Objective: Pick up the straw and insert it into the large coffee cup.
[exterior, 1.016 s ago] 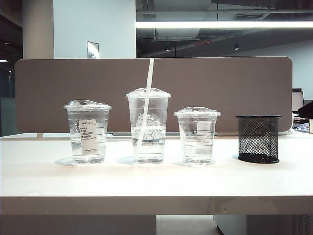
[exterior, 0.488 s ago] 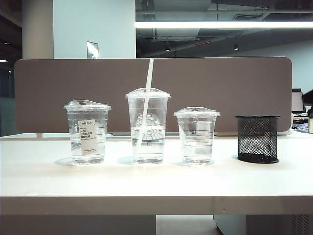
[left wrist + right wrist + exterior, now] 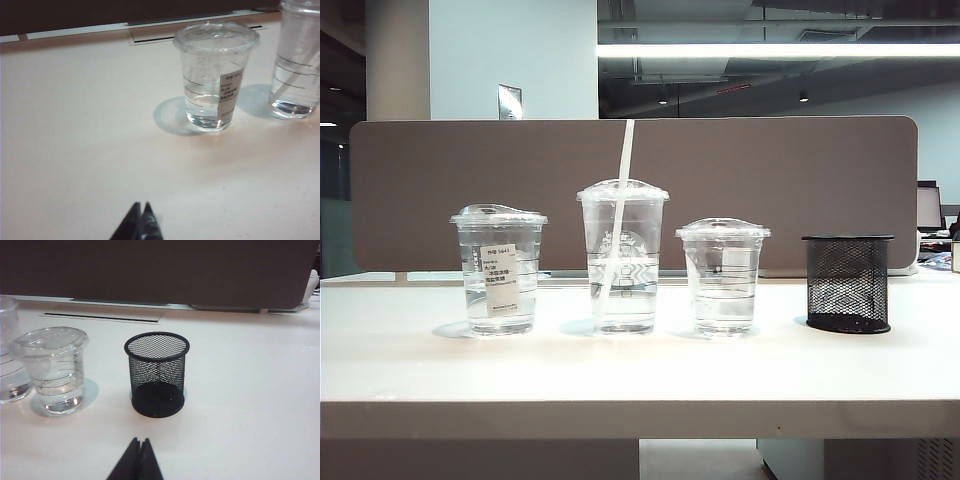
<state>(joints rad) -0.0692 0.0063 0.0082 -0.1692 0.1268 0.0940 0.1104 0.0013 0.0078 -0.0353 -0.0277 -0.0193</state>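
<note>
The left gripper [image 3: 140, 220] is seen low over the white table [image 3: 75, 150], fingertips pressed together, nothing held. A lidded clear cup with a white label sticker [image 3: 215, 75] is stood ahead. Beside it, the large coffee cup [image 3: 299, 60] is cut off at the frame edge, the straw [image 3: 300, 70] seen inside.
</note>
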